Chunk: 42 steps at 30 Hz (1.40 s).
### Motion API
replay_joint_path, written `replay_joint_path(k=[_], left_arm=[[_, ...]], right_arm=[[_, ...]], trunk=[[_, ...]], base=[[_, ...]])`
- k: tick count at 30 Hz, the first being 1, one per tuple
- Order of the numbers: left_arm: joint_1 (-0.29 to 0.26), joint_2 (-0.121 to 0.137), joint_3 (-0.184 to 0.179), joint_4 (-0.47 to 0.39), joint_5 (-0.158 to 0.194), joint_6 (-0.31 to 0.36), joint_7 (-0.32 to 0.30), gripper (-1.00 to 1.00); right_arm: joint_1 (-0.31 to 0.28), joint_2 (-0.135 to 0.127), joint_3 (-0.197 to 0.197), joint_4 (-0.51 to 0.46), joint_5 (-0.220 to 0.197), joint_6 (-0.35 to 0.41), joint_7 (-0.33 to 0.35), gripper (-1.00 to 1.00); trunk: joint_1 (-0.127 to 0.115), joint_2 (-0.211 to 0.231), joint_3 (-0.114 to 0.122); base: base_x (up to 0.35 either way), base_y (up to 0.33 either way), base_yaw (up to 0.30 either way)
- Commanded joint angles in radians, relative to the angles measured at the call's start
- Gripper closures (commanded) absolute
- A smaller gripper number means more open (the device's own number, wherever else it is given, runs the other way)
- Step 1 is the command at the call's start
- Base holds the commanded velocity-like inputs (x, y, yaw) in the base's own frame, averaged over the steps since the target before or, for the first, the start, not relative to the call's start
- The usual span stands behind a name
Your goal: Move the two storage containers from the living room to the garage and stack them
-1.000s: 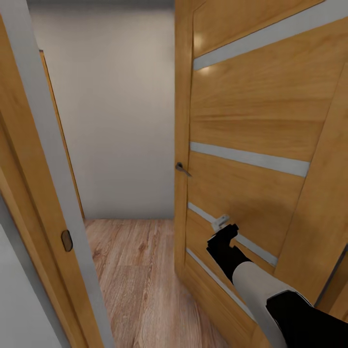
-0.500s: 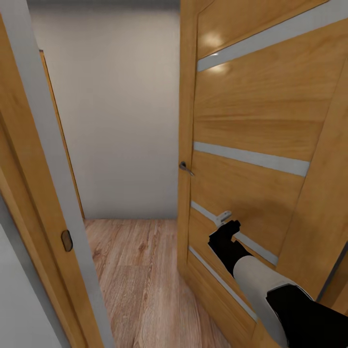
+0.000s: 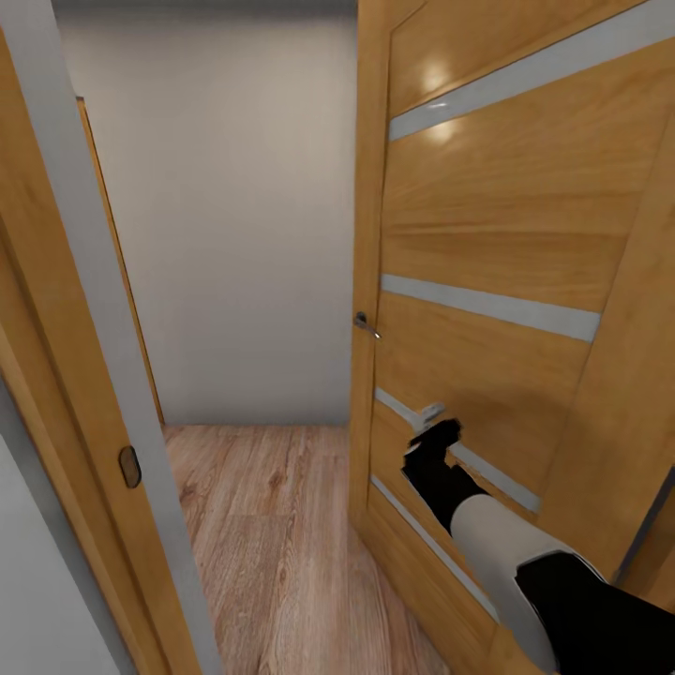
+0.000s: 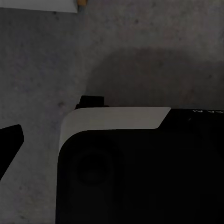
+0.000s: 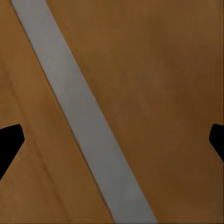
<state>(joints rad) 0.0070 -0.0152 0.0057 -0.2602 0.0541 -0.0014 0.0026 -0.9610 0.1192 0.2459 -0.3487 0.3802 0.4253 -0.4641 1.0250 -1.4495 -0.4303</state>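
The two storage containers are out of view. My right gripper (image 3: 433,433) is stretched forward low against the face of a wooden door (image 3: 506,234) with grey inlay strips. In the right wrist view the right gripper (image 5: 112,144) is open: its black fingertips (image 5: 9,144) sit wide apart, with the door's wood and one grey strip (image 5: 79,116) close behind them. The left wrist view looks down on the dark grey concrete floor (image 4: 46,56). One black left fingertip (image 4: 9,142) shows there, far out to one side.
The door stands partly open, its edge and metal handle (image 3: 366,324) at mid-picture. A wooden door frame (image 3: 84,309) runs down the left. Through the gap lie light wood plank flooring (image 3: 272,525) and a plain pale wall (image 3: 234,234). My own dark body (image 4: 140,168) shows below the left wrist.
The door has swung a little further open, its edge and handle shifting right. My right gripper has stayed against its lower part, following it slightly.
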Motion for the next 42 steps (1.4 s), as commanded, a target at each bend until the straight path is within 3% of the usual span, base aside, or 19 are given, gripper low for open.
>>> replay_joint_path(k=[1, 4, 10, 17, 21, 28, 33, 42], left_arm=[[0.001, 0.0, 0.0, -0.002, 0.006, 0.0, 0.0, -1.0], [0.001, 0.0, 0.0, -0.002, 0.006, 0.0, 0.0, -1.0], [0.001, 0.0, 0.0, -0.002, 0.006, 0.0, 0.0, -1.0], [0.001, 0.0, 0.0, -0.002, 0.005, 0.0, 0.0, -1.0], [0.001, 0.0, 0.0, -0.002, 0.004, 0.0, -0.001, -1.0], [0.001, 0.0, 0.0, -0.002, 0.004, 0.0, -0.001, -1.0], [0.001, 0.0, 0.0, -0.002, 0.004, 0.0, -0.001, -1.0], [0.001, 0.0, 0.0, -0.002, 0.004, 0.0, -0.001, -1.0]], right_arm=[[-0.001, 0.01, 0.005, 0.0, 0.005, -0.004, 0.001, -1.0], [-0.001, 0.055, 0.004, 0.006, 0.004, -0.039, 0.031, -1.0], [-0.001, 0.055, 0.004, 0.009, -0.017, -0.062, 0.175, -1.0], [0.0, 0.055, 0.006, 0.01, -0.101, -0.07, 0.226, -1.0], [0.003, 0.055, 0.008, 0.011, -0.113, -0.081, 0.259, -1.0], [0.01, 0.055, 0.007, 0.014, -0.119, -0.14, 0.421, -1.0], [0.018, 0.055, 0.007, 0.014, -0.119, -0.17, 0.452, -1.0], [0.165, 0.055, 0.009, 0.013, -0.119, -0.267, 0.463, -1.0]], trunk=[[0.0, -0.001, -0.001], [0.0, -0.001, -0.001], [0.0, -0.001, -0.001], [0.0, -0.001, -0.001], [0.0, -0.001, -0.001], [0.0, -0.001, -0.001], [0.0, -0.001, -0.001], [0.0, -0.001, -0.001]], base=[[0.0, 0.0, 0.0], [0.0, 0.0, 0.0], [0.0, 0.0, 0.0], [0.0, 0.0, 0.0], [0.0, 0.0, 0.0], [0.0, 0.0, 0.0], [0.0, 0.0, 0.0], [0.0, 0.0, 0.0]])
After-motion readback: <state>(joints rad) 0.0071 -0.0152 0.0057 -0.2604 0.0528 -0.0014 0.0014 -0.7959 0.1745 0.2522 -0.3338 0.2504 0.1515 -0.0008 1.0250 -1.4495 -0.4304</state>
